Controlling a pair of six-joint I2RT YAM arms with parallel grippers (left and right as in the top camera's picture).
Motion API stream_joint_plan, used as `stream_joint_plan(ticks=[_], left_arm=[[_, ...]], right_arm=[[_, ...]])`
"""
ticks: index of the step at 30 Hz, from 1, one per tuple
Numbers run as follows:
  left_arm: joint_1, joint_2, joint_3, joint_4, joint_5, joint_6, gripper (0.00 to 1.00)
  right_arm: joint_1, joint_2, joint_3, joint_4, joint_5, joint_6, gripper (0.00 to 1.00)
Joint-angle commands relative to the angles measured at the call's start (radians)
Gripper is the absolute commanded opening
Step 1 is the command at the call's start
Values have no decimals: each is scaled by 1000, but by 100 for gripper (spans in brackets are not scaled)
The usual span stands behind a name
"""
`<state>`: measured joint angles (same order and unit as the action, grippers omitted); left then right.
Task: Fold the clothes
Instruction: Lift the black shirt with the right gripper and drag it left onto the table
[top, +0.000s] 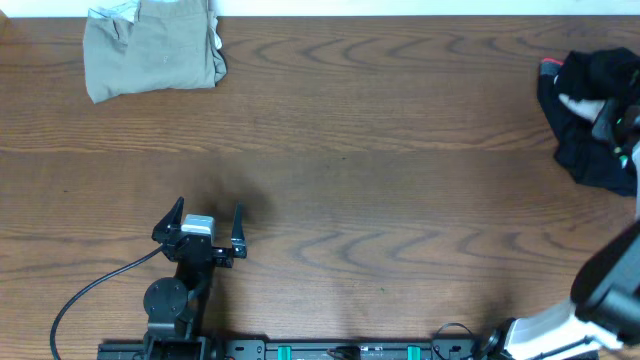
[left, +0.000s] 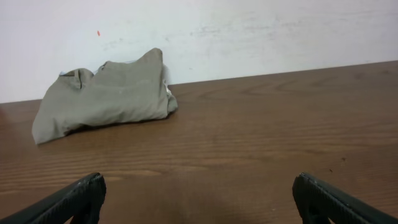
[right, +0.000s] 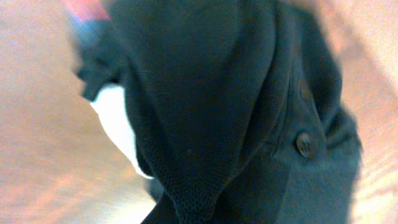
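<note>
A crumpled pile of clothes lies at the table's right edge: a black garment with a white patch and a red-pink trim. My right gripper sits in this pile. In the right wrist view the black knit fabric with a dark button fills the frame and hides the fingers; it bunches to a narrow pinch at the bottom middle, so the gripper is shut on it. A khaki garment lies folded at the far left. My left gripper hovers open and empty, well short of the khaki garment.
The wooden table ends at a white wall just behind the khaki garment. A black cable loops from the left gripper's wrist toward the front edge. The right arm comes up along the right side.
</note>
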<state>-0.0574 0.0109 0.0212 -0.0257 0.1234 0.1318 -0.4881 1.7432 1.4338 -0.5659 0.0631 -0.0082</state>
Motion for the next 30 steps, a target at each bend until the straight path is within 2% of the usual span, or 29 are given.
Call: stream_joint_plan(ticks=[1,6,10,15,22,24,26,30], left_arm=[[-4,-7,-17,-34,10,6,98],[-4,-7,-17,-34,10,6,98],[-4,-7,-17,-34,10,6,98],[-4,-7,-17,-34,10,6,98],[-4,-7,-17,-34,10,6,98],[-4,-7,-17,-34,10,6,98],[-4,-7,-17,-34,10,6,98],[-4,-7,-17,-34,10,6,98]], right_arm=[[43,-127,39,6,-79,57,1],[77,-198,39,2,-77,56,7],[83,-200,39,-31,-77,56,6],[84,-200,38,-37,-74,56,12],[84,-200,38,-41,-65,64,6],[84,-200,38,-40,-68,64,1],[84,-200,38,-40,-74,71,1],[87,-201,39,-14,-245,119,1]])
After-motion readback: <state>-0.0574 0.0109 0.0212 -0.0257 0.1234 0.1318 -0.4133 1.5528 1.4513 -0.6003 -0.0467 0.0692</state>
